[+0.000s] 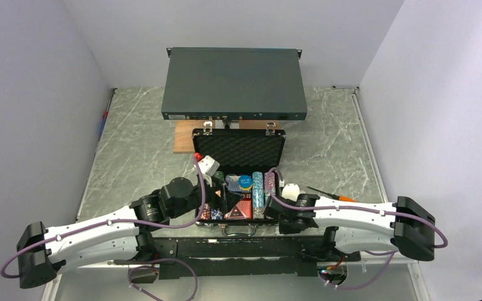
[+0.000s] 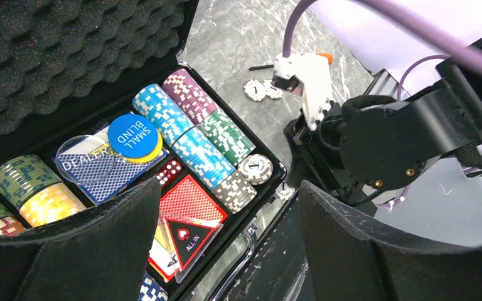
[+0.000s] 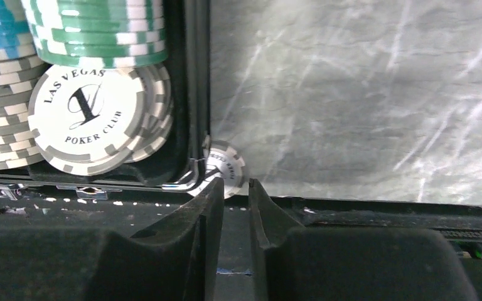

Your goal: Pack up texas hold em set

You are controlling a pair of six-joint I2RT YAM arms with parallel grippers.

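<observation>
The texas hold em set's black briefcase [image 1: 238, 150] lies open at the table's middle, its foam lid raised. Inside it are rows of poker chips [image 2: 191, 141], a blue disc [image 2: 130, 133], red dice [image 2: 171, 170] and a red card deck [image 2: 188, 200]. My left gripper [image 2: 226, 194] hovers open over the case's middle with nothing in it. My right gripper [image 3: 233, 187] is low at the case's front right corner, jaws narrowed to a small gap. A grey-white chip [image 3: 229, 164] leans on that corner right at the fingertips; whether they pinch it is hidden.
A large dark grey rack box [image 1: 234, 83] sits behind the case on a wooden board [image 1: 182, 137]. An orange-handled screwdriver [image 1: 332, 194] and two loose chips [image 2: 255, 89] lie on the marble table to the right. Grey-white chips lie at the end of the green row inside the case.
</observation>
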